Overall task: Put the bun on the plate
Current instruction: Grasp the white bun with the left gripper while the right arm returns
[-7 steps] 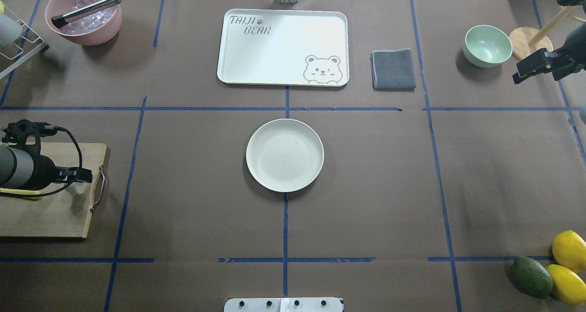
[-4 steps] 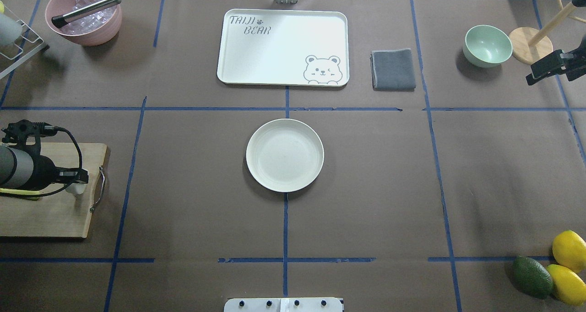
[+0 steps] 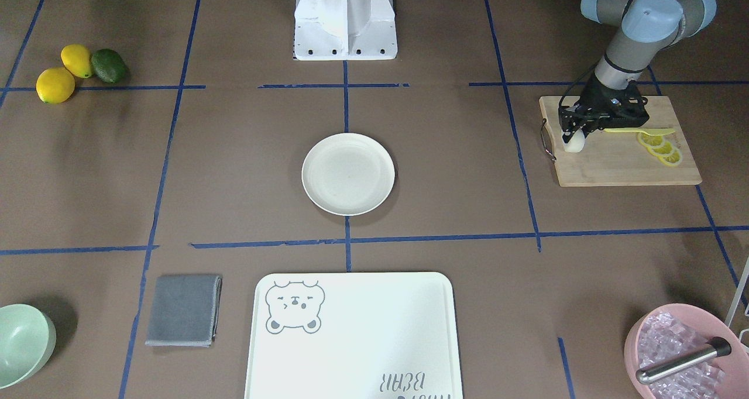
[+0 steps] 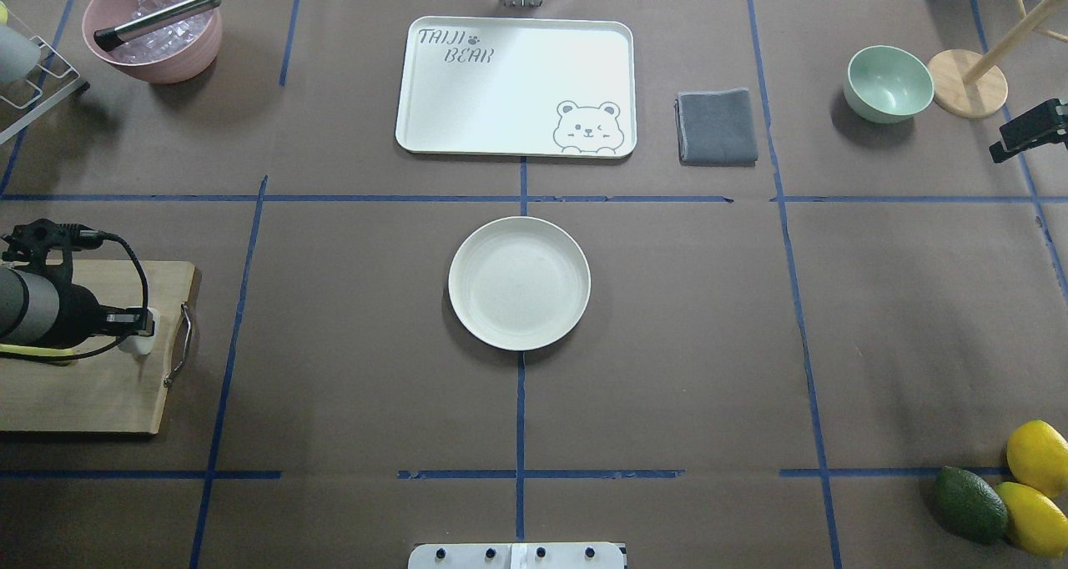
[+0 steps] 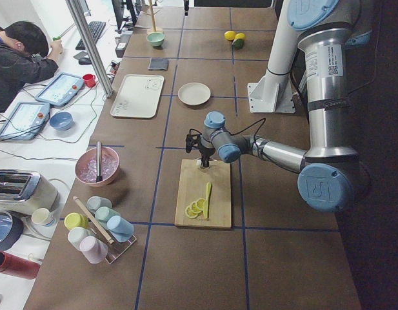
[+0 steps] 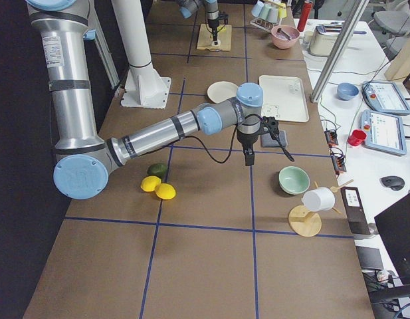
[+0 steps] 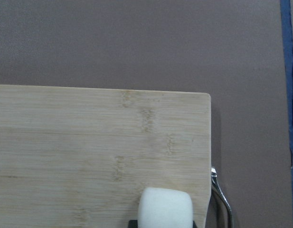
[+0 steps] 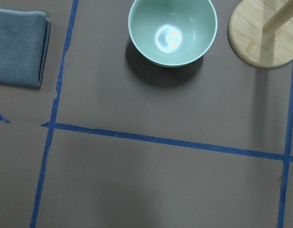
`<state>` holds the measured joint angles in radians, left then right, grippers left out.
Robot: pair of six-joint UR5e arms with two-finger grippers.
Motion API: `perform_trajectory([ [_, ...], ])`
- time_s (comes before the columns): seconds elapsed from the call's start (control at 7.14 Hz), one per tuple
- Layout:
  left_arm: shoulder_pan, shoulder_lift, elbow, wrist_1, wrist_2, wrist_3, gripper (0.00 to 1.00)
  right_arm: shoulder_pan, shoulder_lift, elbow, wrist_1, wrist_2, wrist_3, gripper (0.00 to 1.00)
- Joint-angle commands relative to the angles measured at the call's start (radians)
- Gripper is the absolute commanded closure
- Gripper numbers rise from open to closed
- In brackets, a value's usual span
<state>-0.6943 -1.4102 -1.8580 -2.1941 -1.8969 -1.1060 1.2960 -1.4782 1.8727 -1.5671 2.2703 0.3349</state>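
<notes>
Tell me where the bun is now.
In the front-facing view the bun sits at right, on the cutting board near its handle, under the left gripper.

The bench (image 4: pixel 667 302) carries one bun (image 3: pixel 574 143), one plate (image 3: pixel 347 174), one bear-print tray (image 3: pixel 374 329), one grey cloth (image 3: pixel 183 309) and one cutting board (image 3: pixel 614 165) with three lemon slices (image 3: pixel 661 148); two bowls, a mint-green bowl (image 4: pixel 889 83) and a pink bowl (image 4: pixel 153 27); two whole lemons (image 3: pixel 55 85); one avocado (image 3: pixel 109 65); one wooden stand (image 4: pixel 968 83)
</notes>
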Motion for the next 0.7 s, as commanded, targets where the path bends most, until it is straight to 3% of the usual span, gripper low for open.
perform_trajectory([
  [0.0, -0.001, 0.011, -0.003, 0.001, -0.002, 0.006, 0.72, 0.020, -0.019, -0.001, -0.001, 0.000, -0.036, 0.00],
  [0.28, -0.017, 0.002, -0.039, 0.017, -0.052, 0.006, 0.72, 0.057, -0.060, -0.004, 0.004, 0.000, -0.114, 0.00],
  [0.42, -0.059, -0.009, -0.074, 0.084, -0.079, 0.008, 0.72, 0.074, -0.082, -0.003, 0.004, 0.002, -0.137, 0.00],
  [0.56, -0.060, -0.076, -0.149, 0.250, -0.079, 0.008, 0.72, 0.087, -0.114, -0.004, 0.006, 0.008, -0.175, 0.00],
])
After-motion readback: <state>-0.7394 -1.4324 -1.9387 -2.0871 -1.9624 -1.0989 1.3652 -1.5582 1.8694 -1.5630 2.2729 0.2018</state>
